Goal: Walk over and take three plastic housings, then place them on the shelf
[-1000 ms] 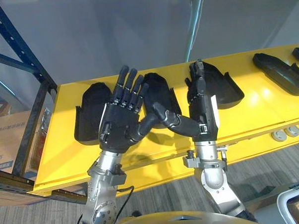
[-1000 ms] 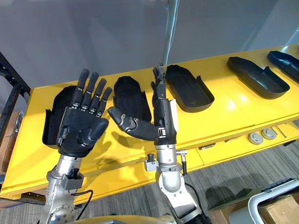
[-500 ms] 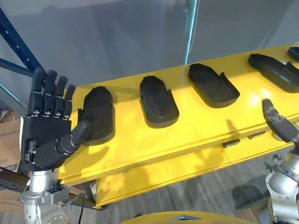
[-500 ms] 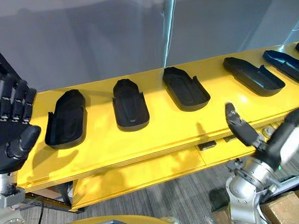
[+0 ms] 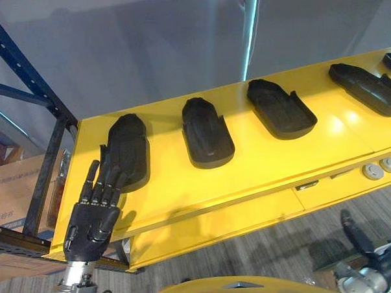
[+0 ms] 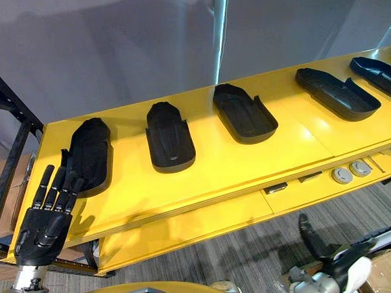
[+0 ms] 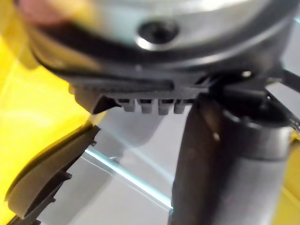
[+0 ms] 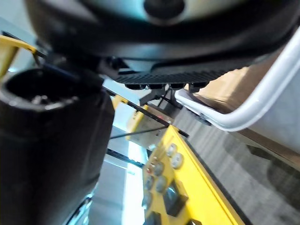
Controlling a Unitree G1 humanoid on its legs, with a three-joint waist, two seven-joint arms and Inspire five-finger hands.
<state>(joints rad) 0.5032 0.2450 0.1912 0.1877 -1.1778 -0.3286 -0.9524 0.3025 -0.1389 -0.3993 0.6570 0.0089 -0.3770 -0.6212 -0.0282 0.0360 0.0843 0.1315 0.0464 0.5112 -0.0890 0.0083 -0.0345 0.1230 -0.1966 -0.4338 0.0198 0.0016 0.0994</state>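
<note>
Several housings (image 5: pixel 206 133) on yellow table (image 5: pixel 261 163); L hand (image 5: pixel 90 222) flat

Both head views look steeply down from above the near edge of the yellow tabletop (image 5: pixel 267 159), from spots slightly apart. They share the row of black housings (image 5: pixel 206 133), the blue rack post (image 5: pixel 24 62) at the left and the grey floor (image 6: pixel 252 254) under the front edge. In the right eye view the row falls farther left. The left wrist view looks along the left robot hand (image 7: pixel 150 90) from very close, towards the tabletop and a grey wall (image 7: pixel 131 187). The right wrist view looks along the right robot hand (image 8: pixel 164 51), low near the floor, at the tabletop's front edge and its round buttons (image 8: pixel 171 157).
</note>
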